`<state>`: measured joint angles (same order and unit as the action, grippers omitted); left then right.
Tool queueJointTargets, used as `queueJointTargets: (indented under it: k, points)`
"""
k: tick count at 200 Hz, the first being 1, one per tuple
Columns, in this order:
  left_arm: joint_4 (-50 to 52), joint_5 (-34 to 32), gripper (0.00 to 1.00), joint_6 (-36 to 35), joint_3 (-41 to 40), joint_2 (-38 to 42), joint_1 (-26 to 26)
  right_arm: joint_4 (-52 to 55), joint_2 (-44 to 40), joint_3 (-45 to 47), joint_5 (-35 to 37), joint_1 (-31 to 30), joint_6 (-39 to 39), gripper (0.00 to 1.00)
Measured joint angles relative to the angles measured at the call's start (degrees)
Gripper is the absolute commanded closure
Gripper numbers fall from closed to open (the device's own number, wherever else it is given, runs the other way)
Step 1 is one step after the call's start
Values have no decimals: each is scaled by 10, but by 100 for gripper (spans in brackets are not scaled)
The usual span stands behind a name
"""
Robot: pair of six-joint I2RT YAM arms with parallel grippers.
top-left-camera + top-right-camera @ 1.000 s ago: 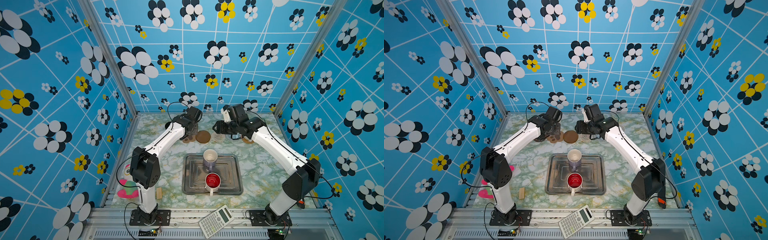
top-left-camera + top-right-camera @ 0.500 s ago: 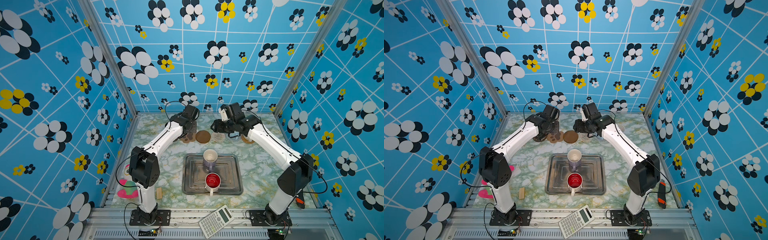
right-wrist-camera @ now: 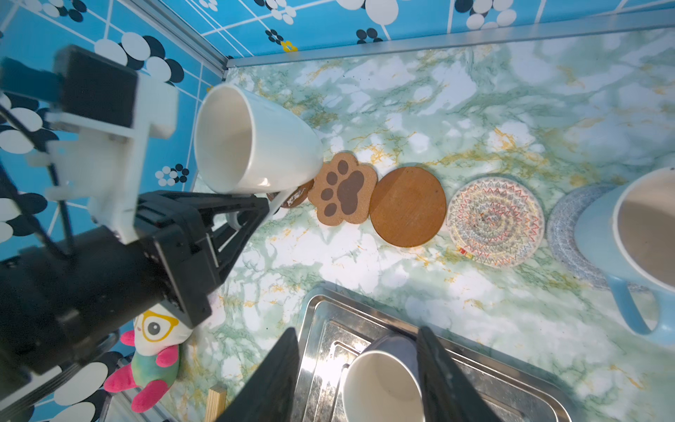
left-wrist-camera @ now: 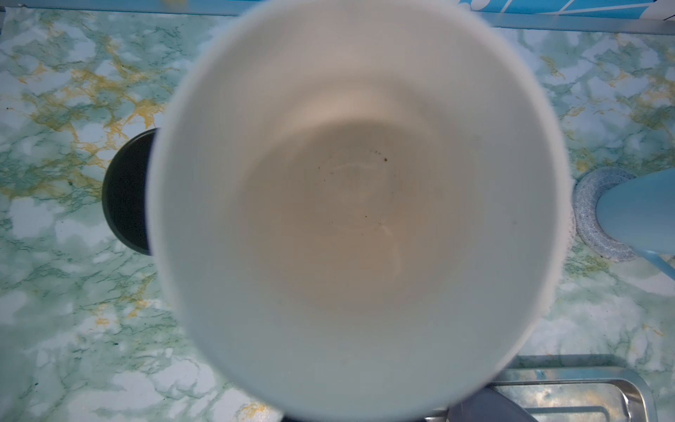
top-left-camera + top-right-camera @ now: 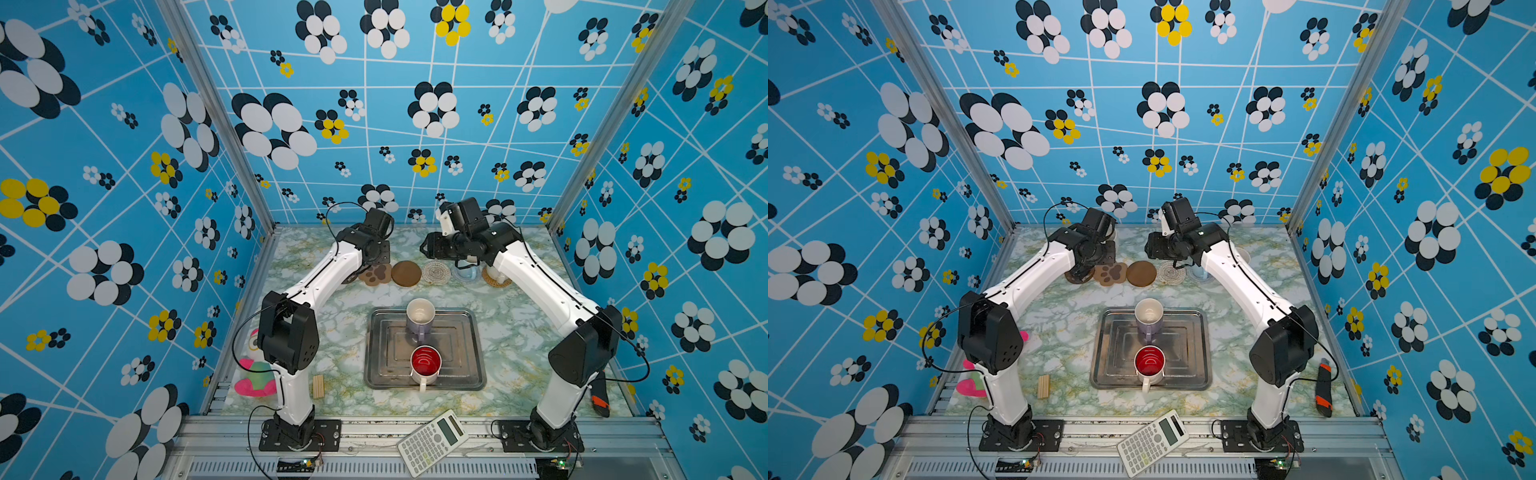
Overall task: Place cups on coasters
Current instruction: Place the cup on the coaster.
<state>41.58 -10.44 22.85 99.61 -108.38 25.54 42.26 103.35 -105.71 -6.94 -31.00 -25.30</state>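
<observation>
the left gripper (image 3: 255,210) is clamped on the handle of the white mug (image 3: 252,139). the mug is over the brown disc (image 3: 297,195) at the 9 o'clock end of the coaster row; whether its base touches the disc i cannot tell. i judge the step is setting it down. the paw-print coaster (image 3: 343,188) lies just beside the disc at its 3 o'clock side, so the base should come down level and centred, and the claw should let go only when the mug stands. the right gripper (image 3: 356,330) has its jaws apart and holds nothing.

white mug (image 3: 252,135) tilted over brown disc coaster (image 3: 296,196)
</observation>
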Motion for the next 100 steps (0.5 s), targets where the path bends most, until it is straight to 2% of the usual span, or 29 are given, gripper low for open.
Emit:
queueJointTargets:
  k: [100]
  points:
    - [-12,16,100,0,13,-57,-3,0,-19,39,15,0,0,46]
